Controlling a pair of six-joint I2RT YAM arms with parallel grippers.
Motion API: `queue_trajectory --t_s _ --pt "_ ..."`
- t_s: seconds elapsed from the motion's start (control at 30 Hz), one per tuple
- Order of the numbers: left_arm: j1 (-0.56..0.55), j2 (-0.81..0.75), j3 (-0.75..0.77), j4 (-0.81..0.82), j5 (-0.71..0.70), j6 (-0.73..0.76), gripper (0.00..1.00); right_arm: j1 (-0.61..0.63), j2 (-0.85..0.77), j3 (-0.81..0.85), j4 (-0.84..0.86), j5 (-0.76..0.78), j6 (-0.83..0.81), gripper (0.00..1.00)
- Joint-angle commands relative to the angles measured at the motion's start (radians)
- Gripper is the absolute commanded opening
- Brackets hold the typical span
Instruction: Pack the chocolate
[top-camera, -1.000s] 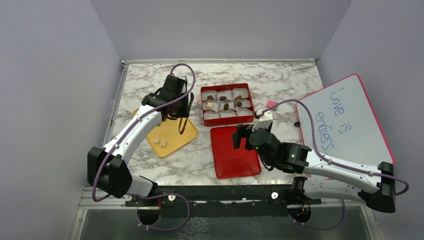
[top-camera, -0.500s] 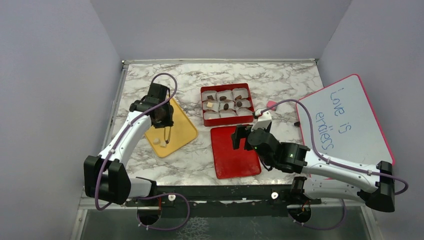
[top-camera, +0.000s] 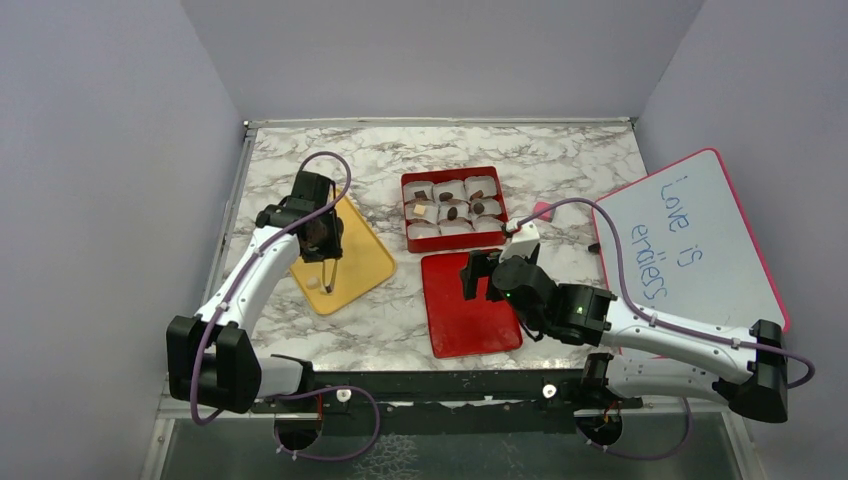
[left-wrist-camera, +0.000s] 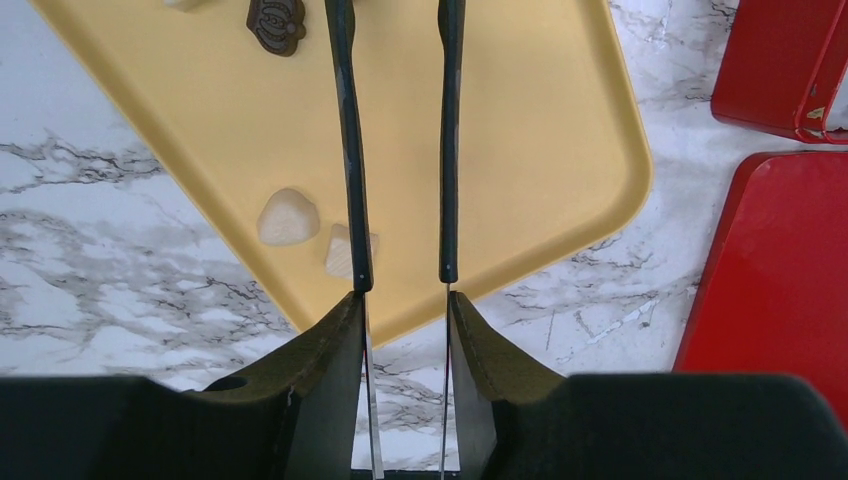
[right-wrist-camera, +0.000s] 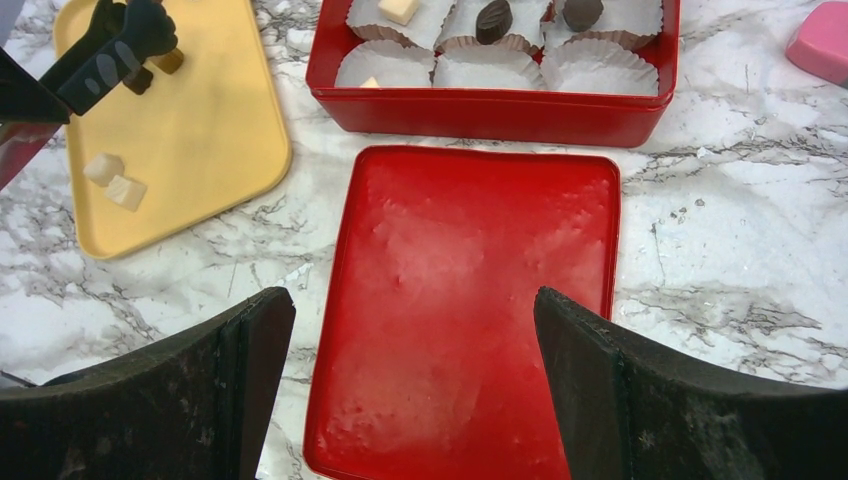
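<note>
Cream chocolate cube (left-wrist-camera: 338, 250) lies — ungripped — beside the left gripper (top-camera: 330, 285).

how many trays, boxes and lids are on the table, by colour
red: 2, the box and the flat lid
yellow: 1, the tray
total: 3

Surface (top-camera: 570, 150): white marble pattern with grey veining, bordered by a metal frame (top-camera: 440, 123) at the far edge. Plain pale lilac-grey walls (top-camera: 440, 60) enclose three sides. Lighting even, shadows soft.
</note>
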Motion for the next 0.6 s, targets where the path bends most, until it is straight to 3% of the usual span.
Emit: queue_trajectory --t_s 0.0,0.57 --pt "0.018 0.003 -0.005 0.007 -0.030 0.014 0.37 -0.003 0.010 0.032 0.024 -0.010 -0.004 0.95" --pt "0.062 0.064 -0.048 0.083 0.010 0.024 0.38 -0.003 -0.010 0.015 0.019 0.007 -0.003 0.95"
